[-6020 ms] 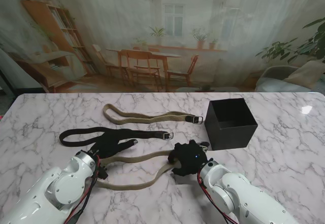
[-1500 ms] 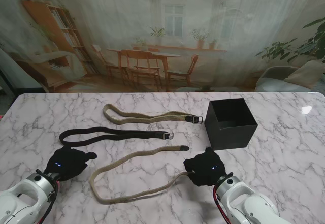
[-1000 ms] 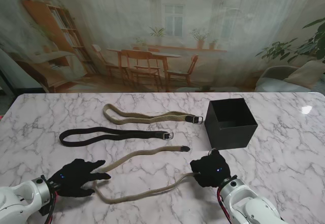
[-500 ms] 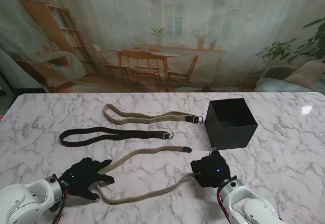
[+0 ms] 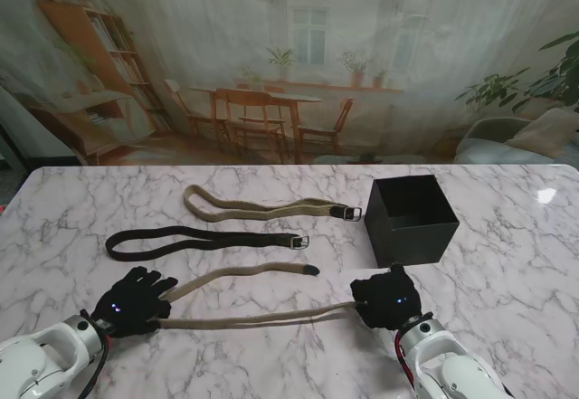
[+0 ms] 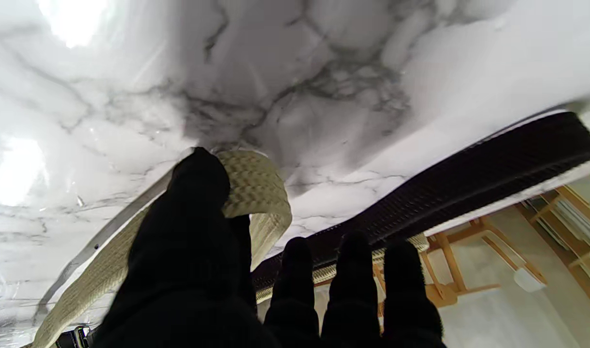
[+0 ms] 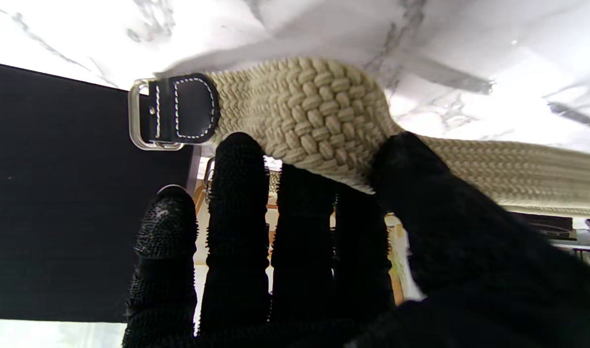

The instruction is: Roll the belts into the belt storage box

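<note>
Soft, floppy woven tan belt lay folded on the desk near the box, right hand gripping its buckle end, left hand pinching the fold.

From the stand, the left hand covers the fold of the tan belt, and the right hand covers its buckle end; both forearms run off the bottom edge; the box hides its own floor in shadow.
</note>
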Robot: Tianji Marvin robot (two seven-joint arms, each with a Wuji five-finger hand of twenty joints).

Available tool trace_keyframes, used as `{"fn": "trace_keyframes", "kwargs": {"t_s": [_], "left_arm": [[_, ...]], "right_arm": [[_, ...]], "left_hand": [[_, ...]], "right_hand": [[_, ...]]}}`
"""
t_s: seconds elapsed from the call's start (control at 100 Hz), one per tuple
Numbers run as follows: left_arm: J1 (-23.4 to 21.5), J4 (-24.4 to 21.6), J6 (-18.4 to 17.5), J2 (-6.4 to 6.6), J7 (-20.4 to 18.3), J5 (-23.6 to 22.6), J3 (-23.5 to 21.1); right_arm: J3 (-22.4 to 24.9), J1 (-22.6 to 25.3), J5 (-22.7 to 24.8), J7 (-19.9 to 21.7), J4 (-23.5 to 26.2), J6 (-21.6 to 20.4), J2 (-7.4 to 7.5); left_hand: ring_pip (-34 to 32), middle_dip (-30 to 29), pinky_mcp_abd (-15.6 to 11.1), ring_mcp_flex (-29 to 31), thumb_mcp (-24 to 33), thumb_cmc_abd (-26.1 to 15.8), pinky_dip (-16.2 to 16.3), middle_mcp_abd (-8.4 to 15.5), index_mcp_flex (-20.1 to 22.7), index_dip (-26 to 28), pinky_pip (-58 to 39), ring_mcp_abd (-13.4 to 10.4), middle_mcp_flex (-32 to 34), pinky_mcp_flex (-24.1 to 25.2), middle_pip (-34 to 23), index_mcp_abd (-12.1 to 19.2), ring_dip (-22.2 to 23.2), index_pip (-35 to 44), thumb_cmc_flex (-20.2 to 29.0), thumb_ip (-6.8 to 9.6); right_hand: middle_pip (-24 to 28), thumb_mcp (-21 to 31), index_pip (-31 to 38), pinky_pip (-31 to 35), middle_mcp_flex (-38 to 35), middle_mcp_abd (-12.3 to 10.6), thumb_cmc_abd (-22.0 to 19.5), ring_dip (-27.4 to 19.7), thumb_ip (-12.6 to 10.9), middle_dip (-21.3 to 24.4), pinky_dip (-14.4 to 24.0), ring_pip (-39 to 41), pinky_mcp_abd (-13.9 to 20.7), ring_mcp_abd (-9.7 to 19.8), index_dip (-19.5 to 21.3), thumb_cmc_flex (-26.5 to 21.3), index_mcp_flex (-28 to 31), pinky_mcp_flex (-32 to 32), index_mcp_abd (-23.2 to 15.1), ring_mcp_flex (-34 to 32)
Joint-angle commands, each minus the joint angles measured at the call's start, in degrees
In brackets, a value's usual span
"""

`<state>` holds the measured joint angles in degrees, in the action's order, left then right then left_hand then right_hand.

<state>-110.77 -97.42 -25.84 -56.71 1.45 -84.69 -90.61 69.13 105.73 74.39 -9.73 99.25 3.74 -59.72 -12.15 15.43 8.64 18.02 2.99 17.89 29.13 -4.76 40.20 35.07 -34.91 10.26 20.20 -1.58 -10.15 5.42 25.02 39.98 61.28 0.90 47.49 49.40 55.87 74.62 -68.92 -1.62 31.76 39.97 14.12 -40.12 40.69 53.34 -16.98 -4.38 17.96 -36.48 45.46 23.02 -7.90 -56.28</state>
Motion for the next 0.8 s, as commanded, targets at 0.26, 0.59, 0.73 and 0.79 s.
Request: {"fn": "trace_keyframes", "kwargs": {"t_s": [0.26,0.59,0.73,0.79], "left_arm": [[-5.08,-3.66,1.63,0.24,5.02,-4.1,-5.8],[-5.18,-1.57,4.29,0.42,2.59,-4.99,-3.75],[-4.42,-0.19,5.92,0.61,1.56,-5.68,-2.21],[-4.4,-0.08,6.04,0.58,1.26,-5.47,-2.13]], "right_arm": [[2.74,1.71,1.51,-2.4,0.11,0.89,0.02],[1.4,1.0,2.67,0.79,-2.23,2.28,0.51],[-0.09,0.6,2.94,2.71,-2.53,2.4,0.77],[-0.44,0.64,3.0,2.88,-2.54,2.35,0.81]], "left_hand": [[-1.34,1.95,1.03,1.81,0.91,-0.32,1.37,-1.22,3.98,2.25,-2.54,-0.37,2.2,-0.1,-0.59,-5.83,1.35,2.85,2.69,-0.55],[-0.99,2.24,1.01,1.94,0.71,-0.65,0.98,-1.07,3.67,1.9,-2.4,-0.56,2.4,0.14,0.06,-3.8,1.4,2.19,1.96,-0.6],[-0.7,2.12,1.05,1.75,0.49,-1.32,0.69,-1.1,2.8,1.49,-2.05,-0.4,2.07,0.35,0.47,-2.16,1.29,1.77,1.52,-0.71],[-0.53,1.87,1.21,1.67,0.3,-1.73,0.52,-1.0,2.17,0.99,-1.81,-0.32,1.84,0.5,0.85,-1.39,1.18,1.11,1.36,-0.84]], "right_hand": [[3.71,4.23,1.51,0.88,-2.61,0.8,-0.55,0.09,-0.59,-1.34,-0.33,-1.22,0.09,1.32,1.33,-4.91,2.16,-0.64,-2.94,0.45],[1.5,3.36,0.98,0.09,-2.09,0.0,-0.91,-1.0,-0.56,-0.29,-0.63,-3.72,-0.23,1.97,1.25,-4.79,1.77,-1.11,-3.71,0.98],[-3.01,2.65,0.12,-0.97,-0.74,0.28,0.23,-2.7,-0.81,1.81,-1.03,-7.62,-0.52,1.67,1.04,-2.85,0.51,-1.63,-4.25,1.77],[-5.85,1.46,-1.15,-1.55,0.94,0.81,1.27,-3.49,-0.99,2.75,-1.19,-9.59,-0.59,1.1,0.34,0.53,-1.03,-2.1,-3.36,2.62]]}}
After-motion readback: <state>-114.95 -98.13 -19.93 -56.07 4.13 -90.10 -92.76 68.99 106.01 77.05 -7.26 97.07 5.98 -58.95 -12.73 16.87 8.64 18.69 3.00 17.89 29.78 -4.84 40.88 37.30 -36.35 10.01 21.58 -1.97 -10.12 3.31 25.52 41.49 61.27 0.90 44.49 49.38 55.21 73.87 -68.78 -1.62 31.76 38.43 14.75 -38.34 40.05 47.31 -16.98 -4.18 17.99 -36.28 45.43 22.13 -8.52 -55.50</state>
